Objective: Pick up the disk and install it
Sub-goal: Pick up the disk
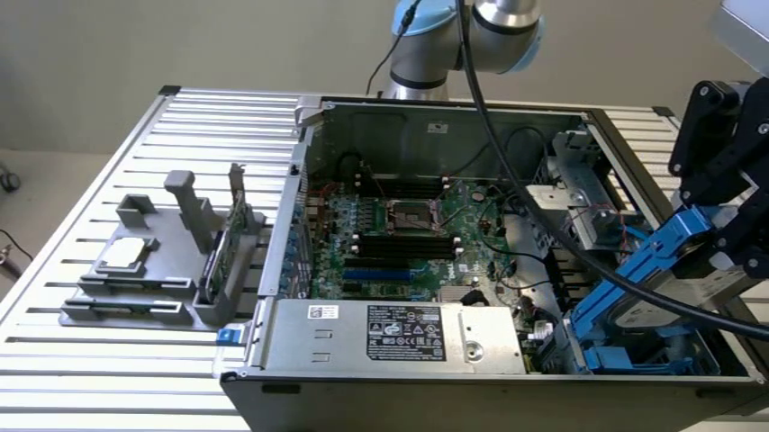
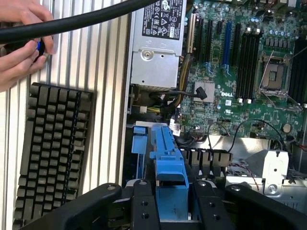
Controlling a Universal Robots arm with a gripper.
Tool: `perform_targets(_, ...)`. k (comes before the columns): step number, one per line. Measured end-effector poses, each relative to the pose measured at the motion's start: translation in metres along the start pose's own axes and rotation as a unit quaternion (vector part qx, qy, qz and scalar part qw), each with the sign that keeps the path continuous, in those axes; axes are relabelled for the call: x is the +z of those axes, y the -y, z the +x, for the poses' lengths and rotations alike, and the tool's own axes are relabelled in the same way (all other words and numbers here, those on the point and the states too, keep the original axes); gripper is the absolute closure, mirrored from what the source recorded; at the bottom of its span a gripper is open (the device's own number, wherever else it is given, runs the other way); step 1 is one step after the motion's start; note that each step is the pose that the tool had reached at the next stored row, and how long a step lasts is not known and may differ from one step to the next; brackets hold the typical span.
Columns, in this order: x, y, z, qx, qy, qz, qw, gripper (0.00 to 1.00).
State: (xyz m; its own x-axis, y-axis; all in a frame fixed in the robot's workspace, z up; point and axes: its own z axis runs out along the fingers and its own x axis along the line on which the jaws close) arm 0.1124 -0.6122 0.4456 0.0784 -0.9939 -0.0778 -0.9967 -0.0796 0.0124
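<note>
Between the two black fingers [image 2: 144,206] of the gripper [image 2: 173,194] sits the disk [image 2: 169,158], clamped by its blue bracket frame with one finger against each long side. Its metal body shows below and beside the frame on the exterior view, but its label is not seen. On the exterior view the gripper [image 1: 721,252], partly cut off at the frame edge, holds the disk [image 1: 667,256] tilted above the drive bay [image 1: 619,360] directly beneath the hand, where further blue carriers lie. Whether the disk touches the bay cannot be determined, because a thick black cable [image 1: 691,312] crosses in front of it. Beyond the fingertips lies the open computer case [image 1: 301,180] with its motherboard [image 2: 235,72], CPU socket [image 2: 274,72] and power supply [image 2: 156,43]. On the side of the hand away from the motherboard, outside the case, a black keyboard [image 2: 53,153] rests on the slatted table [image 2: 108,72], partly cut off. Farther out on that side a person's hand [image 2: 19,48], also cut off, pinches a small blue item beside the cable [image 2: 72,24]; the item cannot be identified. Well apart from the gripper, across the case on the exterior view's left, a grey fixture [image 1: 132,283] carries a small square chip [image 1: 126,256] and an upright green circuit card [image 1: 229,238].
</note>
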Motion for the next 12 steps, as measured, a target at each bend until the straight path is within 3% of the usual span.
perform_targets(7, -0.0034, 0.0000, 0.0009, 0.000, -0.0003, 0.0013, 1.0000, 0.67)
perform_targets(9, -0.0035, -0.0001, 0.0011, 0.000, -0.0008, 0.0054, 1.0000, 0.67)
perform_targets(12, -0.0030, -0.0009, 0.0014, -0.001, -0.0014, 0.0146, 0.9999, 0.67)
